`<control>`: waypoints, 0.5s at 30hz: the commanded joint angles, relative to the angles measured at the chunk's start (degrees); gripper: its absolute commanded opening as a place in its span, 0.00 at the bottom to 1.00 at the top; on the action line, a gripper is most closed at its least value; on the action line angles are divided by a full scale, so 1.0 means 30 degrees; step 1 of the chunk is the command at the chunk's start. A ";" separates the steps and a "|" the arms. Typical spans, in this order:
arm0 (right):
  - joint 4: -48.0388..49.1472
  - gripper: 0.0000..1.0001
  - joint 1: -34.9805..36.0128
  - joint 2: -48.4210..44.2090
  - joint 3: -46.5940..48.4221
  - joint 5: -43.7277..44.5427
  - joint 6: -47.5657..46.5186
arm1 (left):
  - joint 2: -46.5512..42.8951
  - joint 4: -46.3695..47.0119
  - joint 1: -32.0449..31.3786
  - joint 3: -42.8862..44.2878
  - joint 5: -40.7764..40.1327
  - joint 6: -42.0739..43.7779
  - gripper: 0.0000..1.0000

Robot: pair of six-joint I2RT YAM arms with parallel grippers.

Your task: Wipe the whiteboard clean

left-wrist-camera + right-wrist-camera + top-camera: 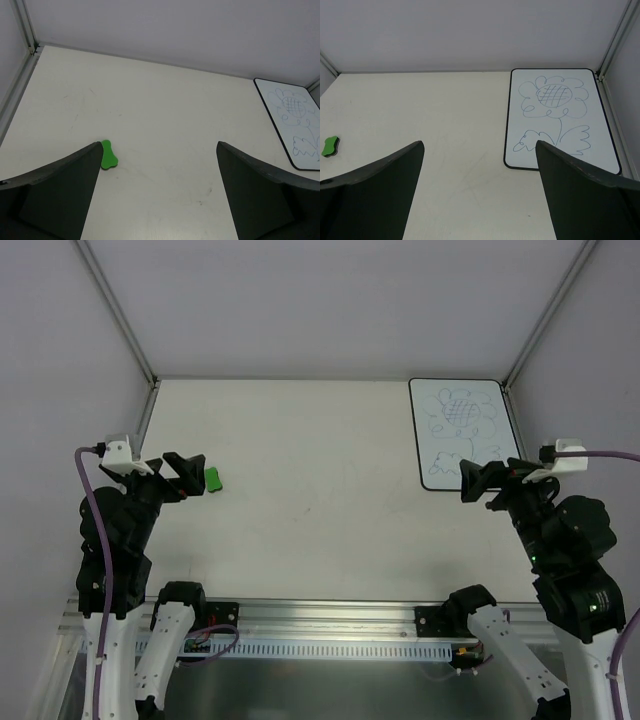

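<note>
Lying well apart: green eraser (pixel 213 479), whiteboard (pixel 462 432)

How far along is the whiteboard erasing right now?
Nothing looks done: the whiteboard carries its whole flower drawing. Nothing is in hand: the left pincer and right pincer are open and empty. Left to do: grasp the green eraser and wipe the board.

White whiteboard (pixel 600 125), thin black border, blue flower doodle (pixel 552 97) with crosshatched centre; bright green eraser (pixel 108 155) on cream surface (pixel 320 490).
</note>
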 commanded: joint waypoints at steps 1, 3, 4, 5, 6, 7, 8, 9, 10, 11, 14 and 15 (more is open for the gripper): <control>-0.0318 0.99 -0.0080 -0.0184 0.0479 0.0519 -0.0779 | -0.0153 0.0216 -0.0020 0.0210 -0.0217 0.0112 0.99; -0.0318 0.99 -0.0080 -0.0156 0.0362 0.0519 -0.0781 | -0.0153 0.0158 -0.0020 0.0181 -0.0333 0.0025 0.99; -0.0318 0.99 -0.0109 -0.0068 0.0304 0.0548 -0.0780 | -0.0153 0.0128 -0.0020 0.0152 -0.0363 -0.0004 0.99; -0.0434 0.99 -0.0080 0.0136 0.0332 0.0229 -0.0751 | -0.0182 0.0070 -0.0020 0.0064 -0.0421 -0.0092 0.99; -0.0464 0.99 -0.0080 0.0341 0.0361 -0.0180 -0.0809 | -0.0153 0.0041 -0.0020 0.0034 -0.0567 -0.0209 0.99; -0.0465 0.99 -0.0080 0.0807 0.0246 -0.1113 -0.0781 | -0.0153 -0.0047 -0.0020 -0.0111 -0.0568 -0.0355 0.99; -0.0436 0.99 -0.0109 0.1102 0.0245 -0.1499 -0.0693 | -0.0182 -0.0048 -0.0020 -0.0170 -0.0597 -0.0414 0.99; -0.0464 0.99 -0.0080 0.1453 0.0245 -0.1793 -0.0518 | -0.0153 -0.0077 -0.0020 -0.0229 -0.0714 -0.0444 0.99; -0.0465 0.99 -0.0080 0.2210 0.0245 -0.2028 -0.0343 | -0.0124 -0.0135 -0.0020 -0.0404 -0.0802 -0.0531 0.99; -0.0465 0.99 -0.0109 0.2624 0.0216 -0.2030 -0.0167 | -0.0095 -0.0165 -0.0020 -0.0492 -0.0832 -0.0648 0.99; -0.0086 0.99 -0.0080 0.4527 -0.0018 -0.1767 0.0421 | -0.0036 -0.0252 -0.0020 -0.1019 -0.0861 -0.0941 0.99; 0.0032 0.99 -0.0080 0.5112 -0.0077 -0.1535 0.0566 | 0.0080 -0.0224 -0.0020 -0.1166 -0.0861 -0.1029 0.99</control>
